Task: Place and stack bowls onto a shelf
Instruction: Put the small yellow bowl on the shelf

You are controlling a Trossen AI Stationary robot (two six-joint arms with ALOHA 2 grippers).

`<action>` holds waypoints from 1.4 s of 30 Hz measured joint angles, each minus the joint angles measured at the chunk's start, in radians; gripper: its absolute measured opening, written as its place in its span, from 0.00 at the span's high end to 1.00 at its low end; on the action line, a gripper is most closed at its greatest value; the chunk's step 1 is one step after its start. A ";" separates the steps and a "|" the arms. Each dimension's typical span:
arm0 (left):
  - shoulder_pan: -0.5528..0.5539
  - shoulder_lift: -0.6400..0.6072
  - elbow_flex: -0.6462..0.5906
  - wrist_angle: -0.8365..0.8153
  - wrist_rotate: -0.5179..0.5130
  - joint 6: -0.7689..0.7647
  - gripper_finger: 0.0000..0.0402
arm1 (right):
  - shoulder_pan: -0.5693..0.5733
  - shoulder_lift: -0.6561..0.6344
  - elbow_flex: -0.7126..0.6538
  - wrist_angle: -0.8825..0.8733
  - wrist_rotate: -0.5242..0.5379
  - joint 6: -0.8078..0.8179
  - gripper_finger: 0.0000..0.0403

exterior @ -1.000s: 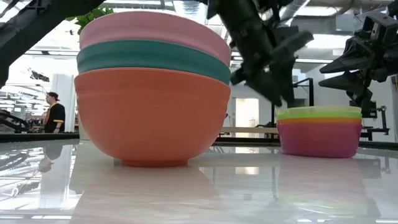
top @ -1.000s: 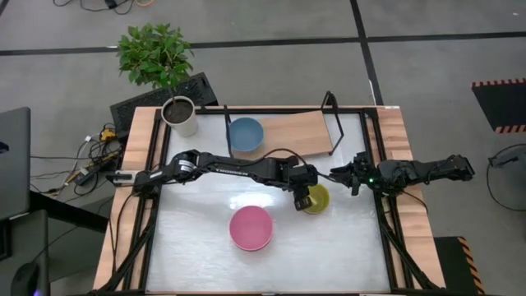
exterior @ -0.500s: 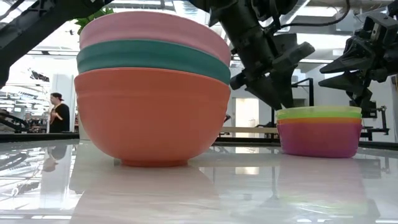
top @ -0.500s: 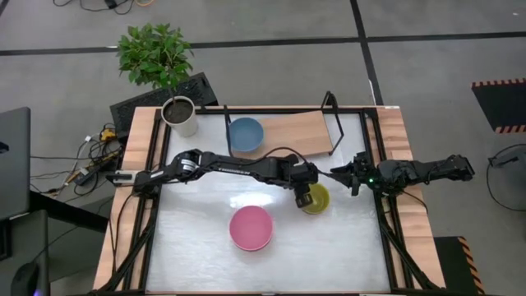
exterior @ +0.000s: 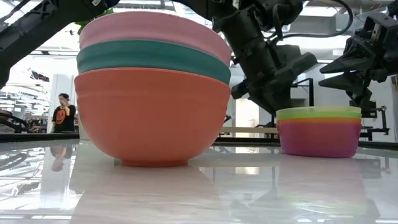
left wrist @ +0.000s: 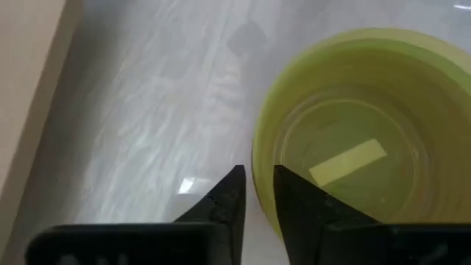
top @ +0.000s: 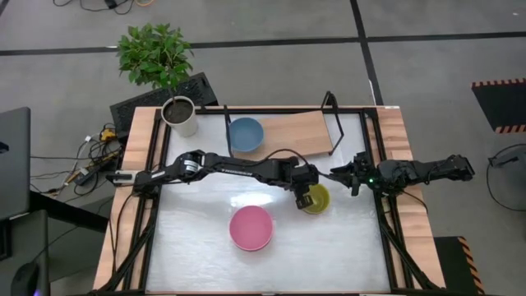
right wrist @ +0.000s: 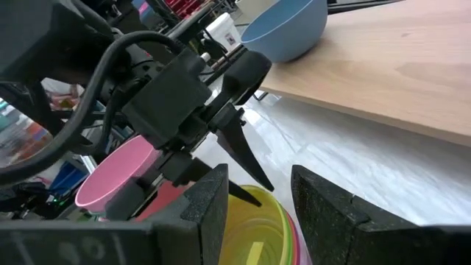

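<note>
An olive-green bowl (top: 320, 199) tops a small stack (exterior: 318, 140) on the table's right half. My left gripper (top: 302, 197) is down at this bowl's left rim. It is open by a narrow gap, with one finger inside the bowl and one outside (left wrist: 257, 173). My right gripper (top: 335, 174) is open and hovers just right of the stack. A pink bowl (top: 251, 228) tops a teal (exterior: 152, 59) and an orange-red one (exterior: 152, 115) near the table's front. A blue bowl (top: 246, 133) stands on the left end of the wooden shelf (top: 300, 131). My left gripper stands astride the olive-green bowl's rim (left wrist: 255, 158), coming from above and slanting down. A strip of table still shows between the outer finger (left wrist: 234, 195) and the rim. Whether either finger touches the bowl, I cannot tell. The bowl sits level on its stack.
A white plant pot (top: 181, 117) stands at the far left corner, beside the shelf's black end frame. The shelf board right of the blue bowl (right wrist: 287, 26) is bare wood (right wrist: 397, 66). A person stands in the room beyond the table (exterior: 62, 115).
My left gripper has come down and slightly right onto the rim of the olive-green bowl's stack. The bowls and the right arm have stayed put.
</note>
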 joint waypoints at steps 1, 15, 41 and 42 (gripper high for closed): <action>0.000 0.000 0.000 0.000 -0.002 -0.004 0.89 | 0.000 0.000 0.000 0.000 0.000 0.000 0.57; -0.026 0.000 0.027 -0.007 -0.104 0.004 1.00 | 0.000 0.000 0.000 0.000 0.000 -0.002 0.57; 0.008 -0.040 0.125 -0.108 0.026 -0.317 1.00 | 0.000 0.000 0.000 0.000 -0.003 -0.002 0.57; 0.009 -0.047 0.125 -0.115 0.014 -0.312 1.00 | 0.000 0.000 0.000 0.000 -0.003 -0.002 0.57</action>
